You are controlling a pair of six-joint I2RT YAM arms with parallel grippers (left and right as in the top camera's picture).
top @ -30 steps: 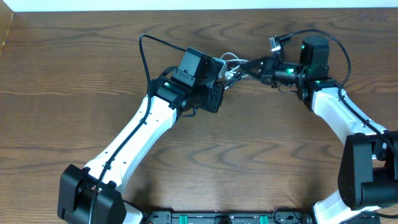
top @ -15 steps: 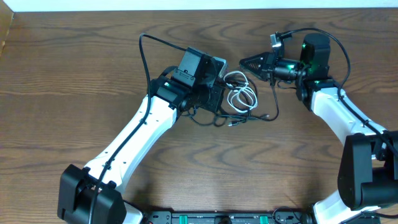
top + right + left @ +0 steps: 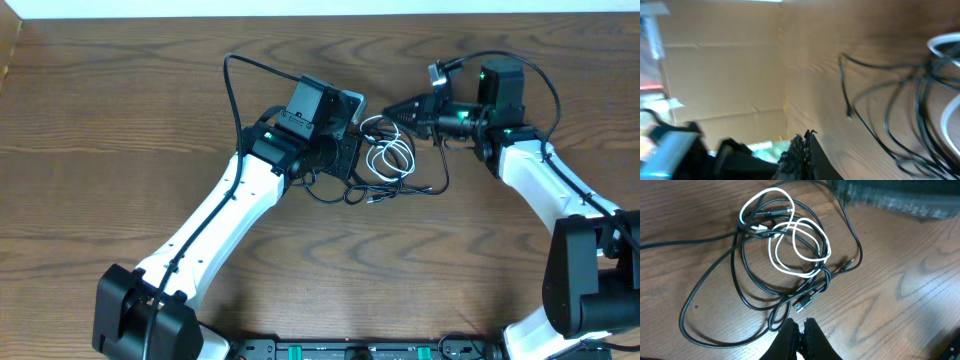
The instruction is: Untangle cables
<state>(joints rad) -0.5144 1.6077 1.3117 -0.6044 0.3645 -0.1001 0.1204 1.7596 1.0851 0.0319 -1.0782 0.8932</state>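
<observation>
Fingers, left gripper [image 3: 801,332]: pressed together tip to tip, with nothing between them.
Fingers, right gripper [image 3: 392,106]: drawn to a closed point. No cord is seen between them, though the right wrist view is blurred.
Cables, location: tangle of thin black cords [image 3: 740,285] and one shorter white cord [image 3: 800,250] lies flat on the brown wood-grain table [image 3: 120,100], between the two grippers, at about 1 o'clock from the table's centre.
Cables, condition: white cord is coiled in several loops at the 12 o'clock side of the heap. Black cords cross over and through it. One wide black loop spreads toward 7 o'clock in the left wrist view.
Plug ends: a small black plug sits just ahead of the left fingertips, apart from them.
Left gripper, position: at 9 o'clock of the tangle, just beside it.
Right gripper, position: at 1 o'clock of the tangle, its tip near the uppermost loop. Contact cannot be determined.
Stray strand: one black cord runs out toward 3 o'clock and passes up to the right arm's wrist. Whether it touches the wrist cannot be determined.
</observation>
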